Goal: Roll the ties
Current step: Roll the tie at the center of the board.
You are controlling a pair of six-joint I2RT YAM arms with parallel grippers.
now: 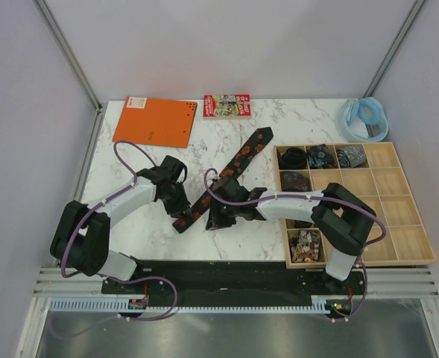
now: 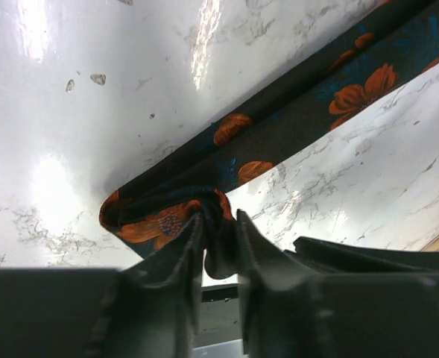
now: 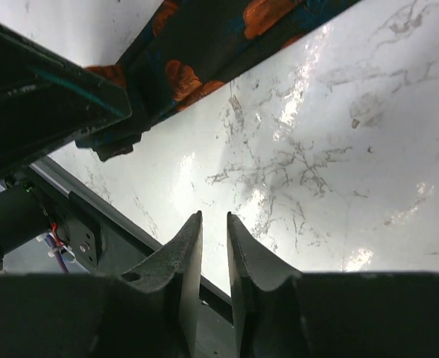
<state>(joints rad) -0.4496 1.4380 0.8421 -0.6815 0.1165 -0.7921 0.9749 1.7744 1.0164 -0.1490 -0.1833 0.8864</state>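
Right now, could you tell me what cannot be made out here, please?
Left wrist view: bunched fabric of the black necktie with orange flowers fills the left tool, so grip or mere contact is unclear.
Top view: that tool covers the tie's folded end.
Top view: the right arm hides part of the compartmented wooden tray; its coiled ties are too small for patterns.

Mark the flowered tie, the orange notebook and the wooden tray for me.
flowered tie (image 1: 246, 154): top view, on the flat stretch toward its far end.
orange notebook (image 1: 156, 121): top view, middle of its cover.
wooden tray (image 1: 400, 212): top view, floor of an empty compartment.
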